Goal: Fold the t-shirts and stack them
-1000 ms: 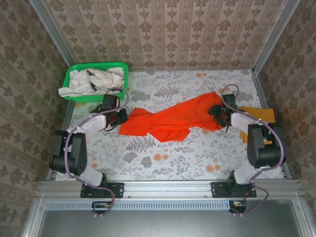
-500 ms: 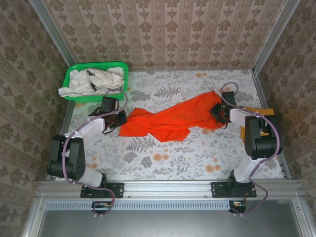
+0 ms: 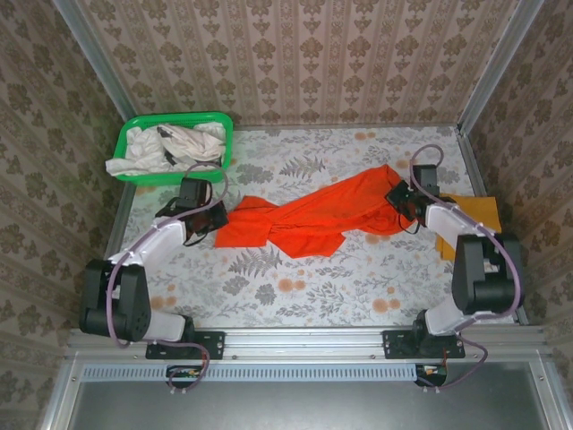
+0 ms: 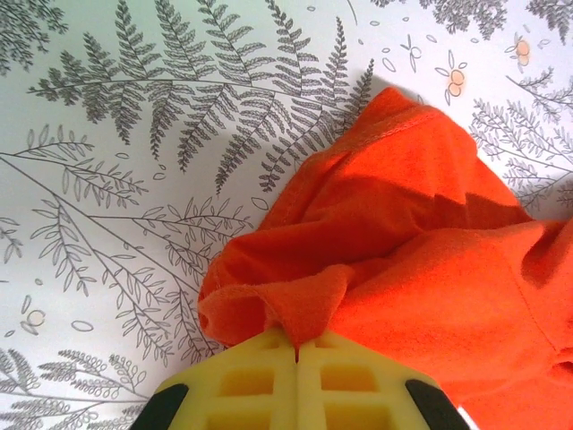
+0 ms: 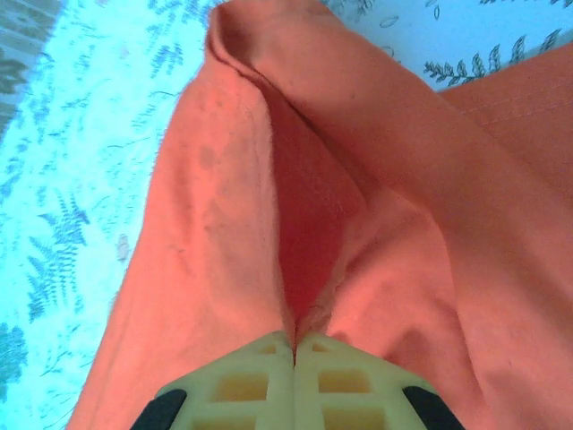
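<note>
Holding the orange t-shirt (image 3: 313, 215) by its ends — my left gripper (image 4: 296, 348) and right gripper (image 5: 294, 340) clamped on it — soft, light, bound to sag.

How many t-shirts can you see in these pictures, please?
3 at least: the orange-red t-shirt in the middle, the mustard yellow t-shirt at the far right, and off-white cloth heaped in the green basket, possibly several shirts.

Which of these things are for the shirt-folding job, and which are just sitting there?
For the job: orange-red t-shirt, mustard yellow t-shirt, off-white t-shirts, left gripper, right gripper.
Just lying about: green plastic basket, flowery table cover.
</note>
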`<action>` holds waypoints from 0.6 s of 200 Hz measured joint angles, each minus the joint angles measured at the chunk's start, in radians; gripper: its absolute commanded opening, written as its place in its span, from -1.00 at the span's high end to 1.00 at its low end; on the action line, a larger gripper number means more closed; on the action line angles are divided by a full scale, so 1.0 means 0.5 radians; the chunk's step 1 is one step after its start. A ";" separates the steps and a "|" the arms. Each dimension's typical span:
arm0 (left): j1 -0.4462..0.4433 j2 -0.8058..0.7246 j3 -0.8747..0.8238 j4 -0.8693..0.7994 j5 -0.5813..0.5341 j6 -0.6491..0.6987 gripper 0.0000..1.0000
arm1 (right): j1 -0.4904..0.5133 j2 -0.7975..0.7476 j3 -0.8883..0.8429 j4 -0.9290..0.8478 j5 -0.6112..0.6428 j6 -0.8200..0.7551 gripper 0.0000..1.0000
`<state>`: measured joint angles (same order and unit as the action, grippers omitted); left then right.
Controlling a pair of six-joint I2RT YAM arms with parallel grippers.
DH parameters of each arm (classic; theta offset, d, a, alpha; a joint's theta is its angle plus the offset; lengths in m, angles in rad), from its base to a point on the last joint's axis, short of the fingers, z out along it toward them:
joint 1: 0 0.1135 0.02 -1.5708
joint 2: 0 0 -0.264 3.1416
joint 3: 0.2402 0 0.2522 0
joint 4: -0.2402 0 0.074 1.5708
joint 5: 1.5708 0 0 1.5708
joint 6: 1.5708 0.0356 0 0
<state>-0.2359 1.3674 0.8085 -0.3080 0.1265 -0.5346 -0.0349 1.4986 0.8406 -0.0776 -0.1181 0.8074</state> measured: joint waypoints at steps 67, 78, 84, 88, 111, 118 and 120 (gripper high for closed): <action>0.000 -0.151 -0.102 -0.126 -0.022 -0.031 1.00 | 0.030 -0.780 -0.404 -0.336 0.018 0.063 1.00; 0.000 -0.151 -0.104 -0.130 -0.022 -0.031 1.00 | 0.041 -0.932 -0.474 -0.430 0.036 0.076 1.00; 0.000 -0.151 -0.104 -0.130 -0.023 -0.031 1.00 | 0.043 -1.011 -0.515 -0.478 0.047 0.084 1.00; 0.000 -0.151 -0.104 -0.130 -0.023 -0.031 1.00 | 0.044 -1.053 -0.536 -0.504 0.055 0.089 1.00; 0.000 -0.146 -0.104 -0.130 -0.022 -0.031 1.00 | 0.044 -1.151 -0.665 -0.606 0.063 0.121 0.45; 0.000 -0.144 -0.104 -0.130 -0.021 -0.031 1.00 | 0.044 -1.132 -0.702 -0.616 0.060 0.134 0.08; 0.000 -0.143 -0.104 -0.130 -0.021 -0.031 1.00 | 0.044 -1.125 -0.713 -0.618 0.060 0.137 0.00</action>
<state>-0.2359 1.2961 0.7567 -0.3733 0.1162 -0.5499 -0.0128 0.9363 0.4839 -0.3866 -0.0883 0.8757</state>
